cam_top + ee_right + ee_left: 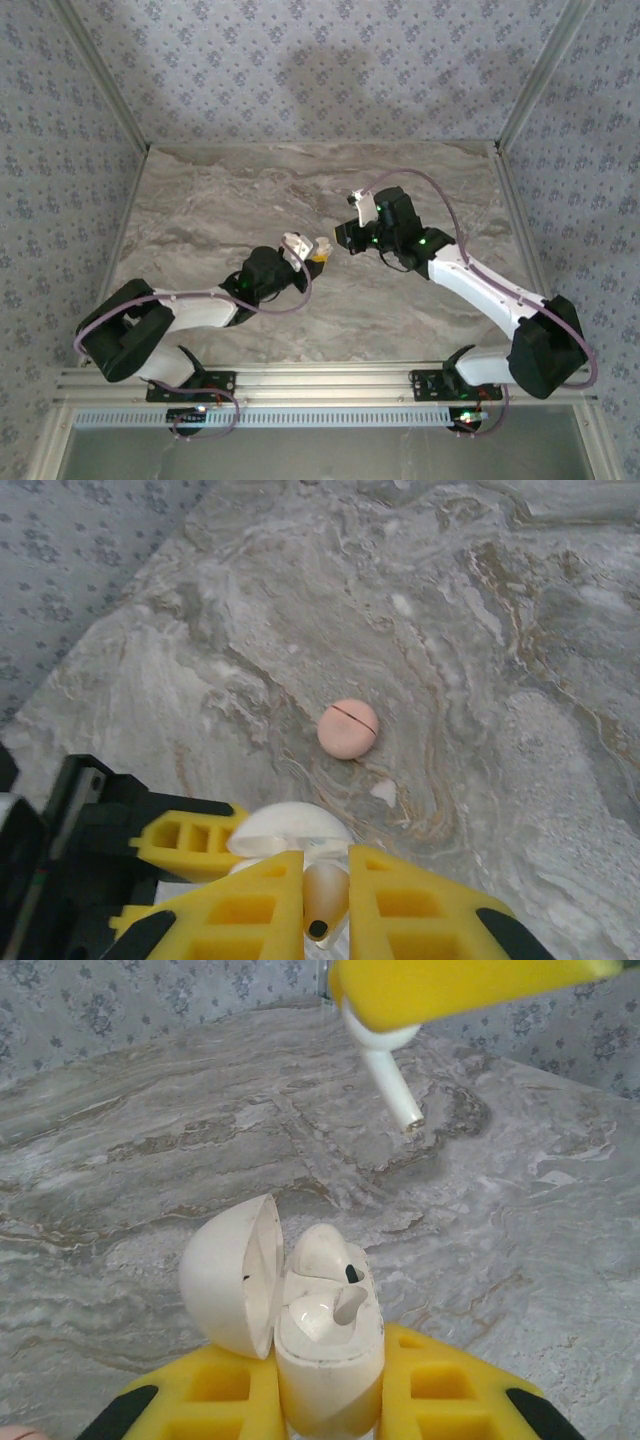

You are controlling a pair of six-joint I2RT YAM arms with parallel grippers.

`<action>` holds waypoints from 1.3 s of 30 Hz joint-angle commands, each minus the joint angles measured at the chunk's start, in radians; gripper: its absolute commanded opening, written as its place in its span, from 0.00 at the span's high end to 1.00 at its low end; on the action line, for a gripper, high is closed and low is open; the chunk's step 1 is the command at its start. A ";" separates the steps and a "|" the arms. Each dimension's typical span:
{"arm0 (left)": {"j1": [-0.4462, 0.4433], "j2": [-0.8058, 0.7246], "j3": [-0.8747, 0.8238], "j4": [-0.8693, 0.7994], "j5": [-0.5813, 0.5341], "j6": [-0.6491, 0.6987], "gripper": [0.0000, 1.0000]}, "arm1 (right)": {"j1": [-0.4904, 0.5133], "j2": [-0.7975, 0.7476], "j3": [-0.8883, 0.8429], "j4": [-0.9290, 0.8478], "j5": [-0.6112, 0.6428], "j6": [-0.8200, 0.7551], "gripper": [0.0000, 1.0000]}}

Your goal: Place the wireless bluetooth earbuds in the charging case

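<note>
The open case (330, 1310) is gripped upright by the left gripper (330, 1390), sockets up for loading; at its 12 o'clock in the left wrist view, an earbud (388, 1085) is pinched stem-down by the right gripper (327, 890) for insertion

Grey marbled tabletop (250, 200); blue-floral wallpaper walls (300, 60) on three sides; light soft, apparently overhead.

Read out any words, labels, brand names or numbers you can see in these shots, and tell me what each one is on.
None can be read.
The charging case, the earbud above it and the left gripper's fingers bear no print.
The pink disc shows only a dark line, no letters.
</note>
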State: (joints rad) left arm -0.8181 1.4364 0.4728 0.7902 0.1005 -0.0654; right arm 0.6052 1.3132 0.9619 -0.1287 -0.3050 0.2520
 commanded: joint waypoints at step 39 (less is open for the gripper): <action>0.004 -0.036 0.044 0.084 0.047 -0.027 0.90 | 0.068 -0.015 -0.049 0.080 0.017 -0.014 0.85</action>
State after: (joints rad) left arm -0.8181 1.4296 0.5026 0.8360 0.1425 -0.0738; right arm 0.6628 1.3125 0.9249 -0.0376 -0.3035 0.2615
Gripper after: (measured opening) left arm 0.195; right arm 0.151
